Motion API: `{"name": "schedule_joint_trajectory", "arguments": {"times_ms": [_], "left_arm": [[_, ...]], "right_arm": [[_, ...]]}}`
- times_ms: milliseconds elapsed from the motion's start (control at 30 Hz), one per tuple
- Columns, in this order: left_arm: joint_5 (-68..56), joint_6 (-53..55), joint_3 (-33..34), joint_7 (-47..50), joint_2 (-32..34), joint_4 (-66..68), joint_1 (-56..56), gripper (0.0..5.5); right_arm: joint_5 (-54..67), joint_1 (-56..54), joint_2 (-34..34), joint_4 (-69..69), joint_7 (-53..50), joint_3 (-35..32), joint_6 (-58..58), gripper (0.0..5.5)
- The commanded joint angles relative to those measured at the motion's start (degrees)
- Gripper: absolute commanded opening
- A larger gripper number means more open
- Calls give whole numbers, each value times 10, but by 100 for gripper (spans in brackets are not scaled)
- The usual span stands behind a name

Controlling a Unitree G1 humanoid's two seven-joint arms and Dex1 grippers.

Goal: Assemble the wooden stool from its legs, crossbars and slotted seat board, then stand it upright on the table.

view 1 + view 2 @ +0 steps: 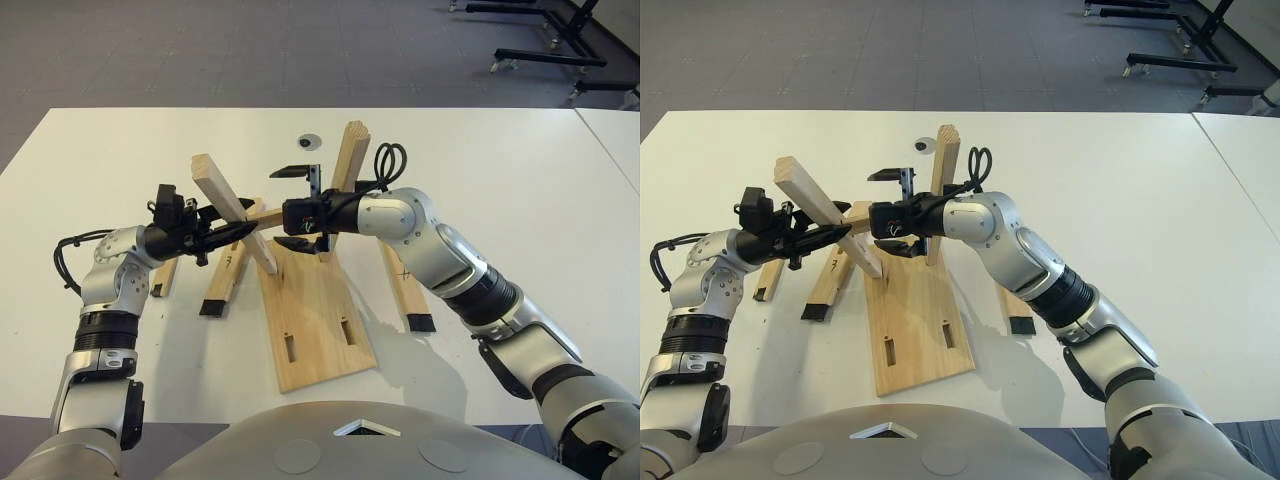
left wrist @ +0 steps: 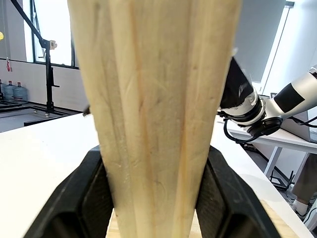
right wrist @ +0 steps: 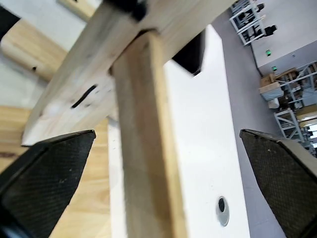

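Centrally, a pale wooden leg (image 1: 228, 200) stands tilted in the seat board, joined to a short crossbar (image 1: 266, 216) not yet fitted into a second leg (image 1: 350, 150) leaning nearly upright. Beneath them the slotted seat board (image 1: 312, 322) lies flat, flanked by two spare legs (image 1: 224, 282) with black feet and, farther back, a round grommet (image 1: 310, 141). The left gripper (image 1: 236, 232) is clamped on the tilted leg. The right gripper (image 1: 290, 207) is spread wide, its fingers (image 3: 47, 178) straddling the joint.
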Motion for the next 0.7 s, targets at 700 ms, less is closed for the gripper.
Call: {"name": "schedule_joint_trajectory", "arguments": {"times_ms": [700], "left_arm": [[47, -7, -31, -15, 12, 38, 7, 202]], "right_arm": [[-16, 3, -28, 45, 16, -17, -53, 536]]}}
